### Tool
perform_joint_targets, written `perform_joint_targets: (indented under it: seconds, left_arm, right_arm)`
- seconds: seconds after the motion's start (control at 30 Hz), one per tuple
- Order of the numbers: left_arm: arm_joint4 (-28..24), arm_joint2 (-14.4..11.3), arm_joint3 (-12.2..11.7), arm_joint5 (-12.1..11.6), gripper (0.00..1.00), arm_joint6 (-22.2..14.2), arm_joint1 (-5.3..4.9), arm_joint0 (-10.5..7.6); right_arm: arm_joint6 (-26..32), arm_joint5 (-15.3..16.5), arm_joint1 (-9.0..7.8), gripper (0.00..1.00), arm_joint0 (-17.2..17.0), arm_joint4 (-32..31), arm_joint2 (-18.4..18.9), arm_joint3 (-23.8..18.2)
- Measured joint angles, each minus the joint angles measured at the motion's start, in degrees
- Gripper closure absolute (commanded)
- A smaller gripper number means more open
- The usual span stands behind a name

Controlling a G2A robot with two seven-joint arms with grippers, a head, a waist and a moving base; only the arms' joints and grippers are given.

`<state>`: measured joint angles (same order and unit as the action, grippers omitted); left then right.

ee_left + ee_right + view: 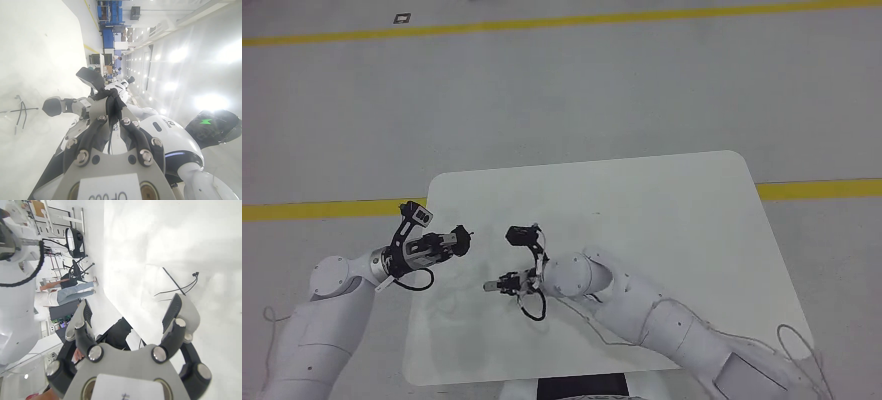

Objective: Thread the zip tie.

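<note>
**benchbot_fan:** Where's this sitting? The right hand (130, 304) is hanging released over the table (662, 200), fingers spread wide and gripping nothing. The zip ties (179, 288) are lying flat on what I'm taking to be the near-left part of the table, just beyond its fingertips.

**tie_guy:** I'm reading this as the pick-up step, nothing's getting threaded yet. The left hand (113, 106) is looking clenched, but I can't tell if it's pinching anything.

**benchbot_fan:** Tips for the grab?

**tie_guy:** They're crossing each other, so I'd be going for one strap well away from the crossing. Otherwise it's probably dragging a second one along. I'd also be pinching close to the head (195, 274), so the tail is staying free for the other hand to feed in.

**benchbot_fan:** Which way are they pointing?

**tie_guy:** They aren't sharing one axis. One straight strap is running slantwise across the bowed ones, and one bowed strap is ending in its head just past the crossing. How that's mapping to left or right on the table, I can't say.
</note>
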<state>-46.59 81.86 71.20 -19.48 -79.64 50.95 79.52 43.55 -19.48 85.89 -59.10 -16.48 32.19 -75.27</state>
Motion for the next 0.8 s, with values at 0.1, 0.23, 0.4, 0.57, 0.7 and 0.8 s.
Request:
perform_joint_targets:
  seconds: [0.1, 0.23, 0.4, 0.57, 0.7, 0.8]
  left_arm:
    - [0.0, 0.0, 0.0, 0.0, 1.0, 0.0, 0.0, 0.0]
    - [0.0, 0.0, 0.0, 0.0, 1.0, 0.0, 0.0, 0.0]
    - [0.0, 0.0, 0.0, 0.0, 1.0, 0.0, 0.0, 0.0]
    - [0.0, 0.0, 0.0, 0.0, 1.0, 0.0, 0.0, 0.0]
    - [0.0, 0.0, 0.0, 0.0, 1.0, 0.0, 0.0, 0.0]
    - [0.0, 0.0, 0.0, 0.0, 1.0, 0.0, 0.0, 0.0]
  right_arm:
    - [0.52, 0.0, 1.62, 0.0, 0.73, -1.43, 0.05, 3.22]
    - [1.82, 0.0, 3.71, 0.0, 1.15, -4.95, 1.08, 6.57]
    - [4.12, 0.0, 5.78, 0.0, 0.23, -11.16, 3.83, 8.05]
    - [7.47, 0.0, 7.83, 0.0, -2.6, -19.96, 8.68, 6.89]
    - [10.78, 0.0, 9.43, 0.0, -6.11, -28.34, 13.48, 4.16]
    - [14.2, 0.0, 10.88, 0.0, -9.3, -35.59, 17.34, 1.17]
